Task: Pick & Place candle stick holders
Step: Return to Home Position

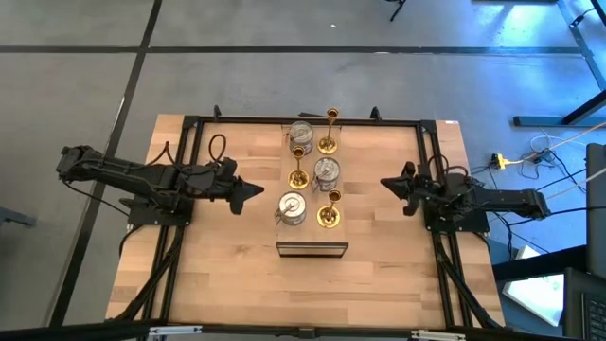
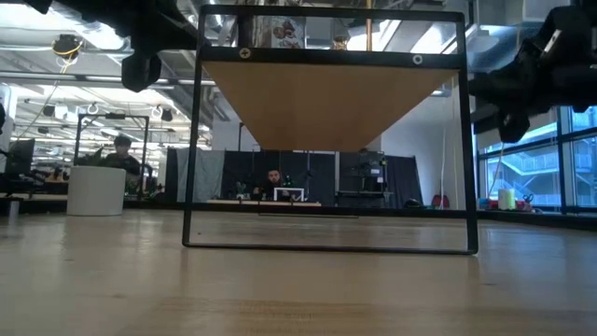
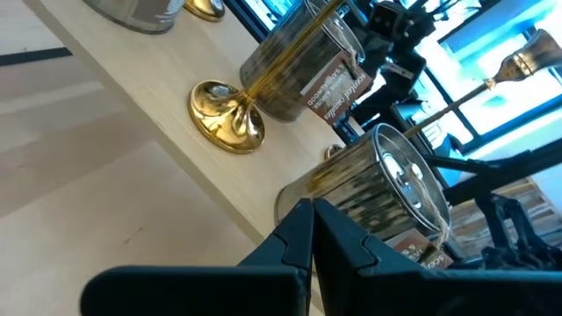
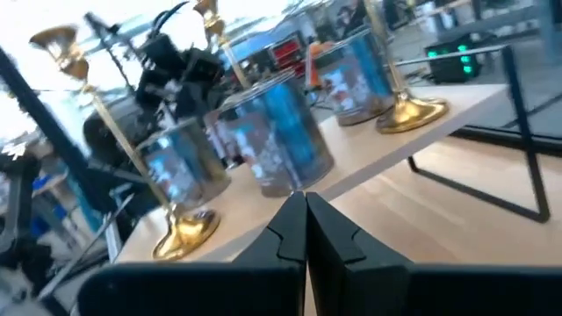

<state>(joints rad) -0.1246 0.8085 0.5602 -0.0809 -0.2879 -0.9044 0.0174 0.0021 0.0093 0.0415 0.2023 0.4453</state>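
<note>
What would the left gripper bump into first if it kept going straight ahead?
Most likely the nearest silvery round holder on the wooden shelf; the left gripper, shut, points at it. Height is unclear, so the shelf's edge could come first.

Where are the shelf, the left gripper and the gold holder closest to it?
Shelf [image 2: 331,103], low view: underside of its board.
Left gripper [image 1: 258,189], high view: tip of its shut fingers.
Gold holder [image 1: 298,179], high view: its round base.
</note>
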